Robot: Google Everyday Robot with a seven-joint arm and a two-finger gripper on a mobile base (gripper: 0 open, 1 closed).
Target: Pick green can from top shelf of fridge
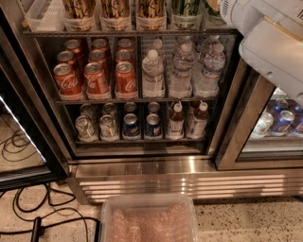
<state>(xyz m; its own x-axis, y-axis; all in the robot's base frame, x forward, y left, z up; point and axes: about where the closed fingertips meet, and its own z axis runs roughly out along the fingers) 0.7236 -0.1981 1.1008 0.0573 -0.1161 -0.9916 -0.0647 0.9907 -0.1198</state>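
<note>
The fridge (142, 168) stands open in front of me, its steel base low in the view. The top shelf (128, 33) runs along the upper edge of the picture and carries clear bins. The green can (185, 10) stands in a bin right of centre, with only its lower part showing. To its left are several brown-gold streaked cans (115, 8). My white arm (274, 47) comes in from the upper right and reaches toward the right end of the top shelf. My gripper is cut off by the top edge of the picture, so it is out of view.
An empty clear bin (40, 16) sits at the shelf's left end. Red cola cans (97, 78) and water bottles (182, 71) fill the middle rack, small cans and bottles (130, 125) the lower one. The open door (28, 118) is left, floor cables (28, 217) below. A clear container (149, 220) is at the bottom.
</note>
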